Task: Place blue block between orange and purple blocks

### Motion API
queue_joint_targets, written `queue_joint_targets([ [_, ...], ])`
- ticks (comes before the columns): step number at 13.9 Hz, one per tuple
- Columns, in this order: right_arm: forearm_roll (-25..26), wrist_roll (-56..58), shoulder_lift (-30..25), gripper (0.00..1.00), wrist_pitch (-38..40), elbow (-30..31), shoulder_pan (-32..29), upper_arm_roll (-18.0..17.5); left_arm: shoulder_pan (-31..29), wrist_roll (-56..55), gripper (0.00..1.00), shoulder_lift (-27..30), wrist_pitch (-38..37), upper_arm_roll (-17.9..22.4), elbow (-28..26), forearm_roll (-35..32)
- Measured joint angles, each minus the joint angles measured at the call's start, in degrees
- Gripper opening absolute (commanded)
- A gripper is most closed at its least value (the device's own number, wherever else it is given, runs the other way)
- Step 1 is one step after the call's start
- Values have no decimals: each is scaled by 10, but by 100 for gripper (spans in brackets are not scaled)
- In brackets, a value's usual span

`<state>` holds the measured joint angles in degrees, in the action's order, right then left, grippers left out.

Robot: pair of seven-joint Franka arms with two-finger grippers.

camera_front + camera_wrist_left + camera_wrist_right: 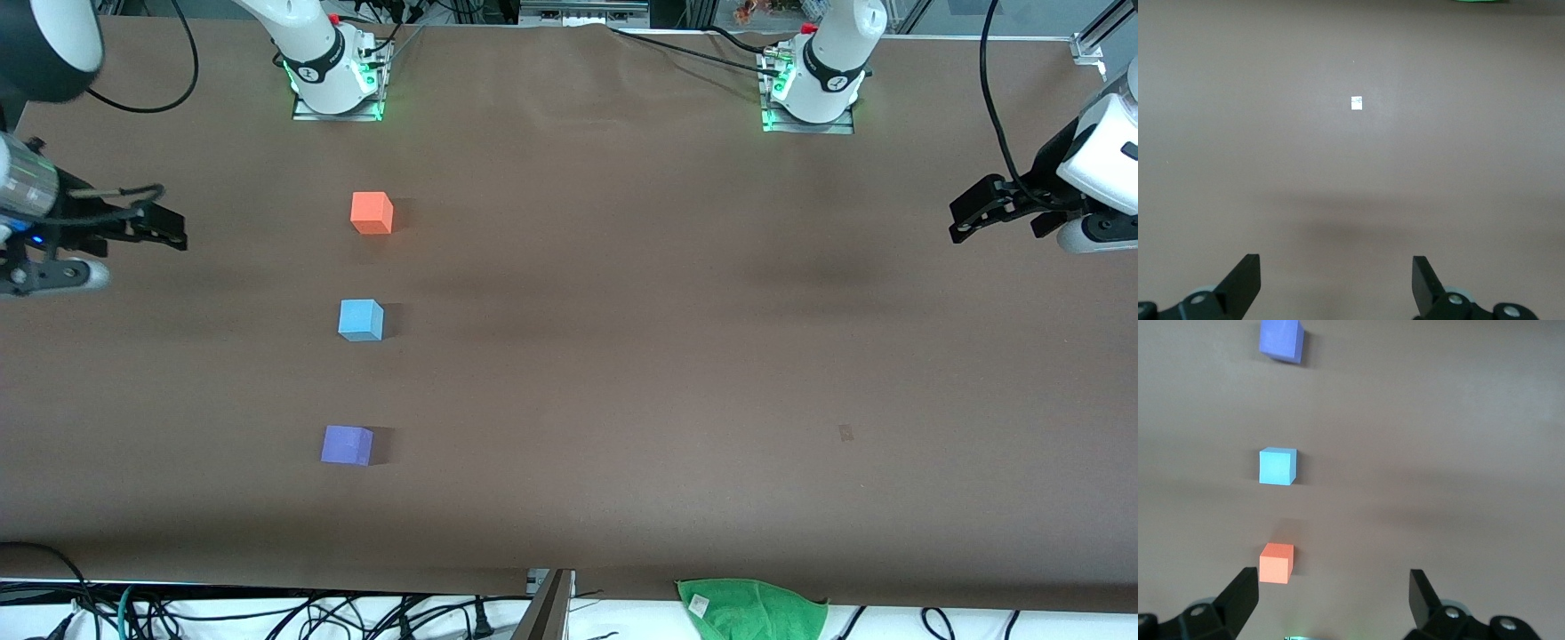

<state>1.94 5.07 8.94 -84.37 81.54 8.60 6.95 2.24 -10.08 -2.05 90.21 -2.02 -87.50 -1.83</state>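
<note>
Light sky-blue matte cube (361, 320) already sits on the brown table (622, 356) in line between the bright orange matte cube (372, 213), farther from the front camera, and the violet-purple matte cube (347, 445), nearer to it. All three lie toward the right arm's end, so the right gripper (1335, 600) is closer, fingers spread, empty, up over the table's edge there. Left gripper (1337, 283) waits spread over bare table at its own end.

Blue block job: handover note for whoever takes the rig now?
Left gripper: open, holding nothing, waiting over the left arm's end of the table.
Right gripper: open, holding nothing, over the right arm's end.
The blue block sits in a row between the orange block (farther from the front camera) and the purple block (nearer), apart from both.
Done: placement looks complete.
Left: seemingly nothing; maybe confirm spacing.
</note>
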Motion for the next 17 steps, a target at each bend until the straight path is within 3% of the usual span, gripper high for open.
queue_joint_targets([
  [6, 0, 10, -78, 100, 2, 54, -26, -25, 0, 0, 100, 0, -4, 0, 0, 0],
  [17, 2, 14, -73, 100, -5, 68, -34, -36, 0, 0, 100, 0, -4, 0, 0, 0],
])
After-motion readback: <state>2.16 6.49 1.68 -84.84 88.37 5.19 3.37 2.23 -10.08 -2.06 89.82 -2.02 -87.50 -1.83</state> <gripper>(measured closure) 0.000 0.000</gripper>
